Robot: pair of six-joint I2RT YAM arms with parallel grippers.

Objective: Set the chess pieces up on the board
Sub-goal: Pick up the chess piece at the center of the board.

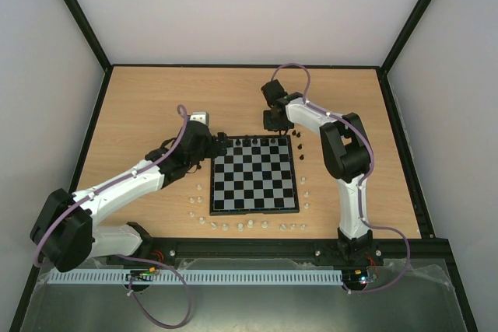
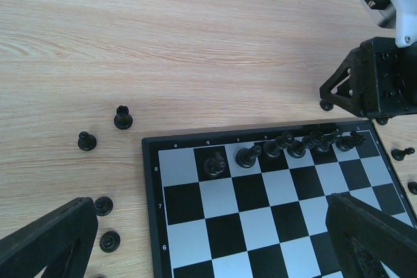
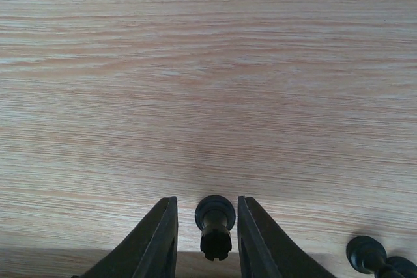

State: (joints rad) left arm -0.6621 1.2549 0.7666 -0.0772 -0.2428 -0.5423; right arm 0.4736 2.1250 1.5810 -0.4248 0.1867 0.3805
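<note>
Your right hand (image 3: 206,201) straddles a black piece (image 3: 215,222), gaps either side, to centre the pinch | left hand (image 1: 219,145) spread, idle.

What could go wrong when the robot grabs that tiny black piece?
1. The black piece sits between the fingers of the right end effector with gaps on both sides. It is tiny, so it might tip or squirt out when squeezed.
2. A second piece lies close by and could get bumped.
3. The back row on the board looks crowded, so adding one more might topple its neighbours.
</note>
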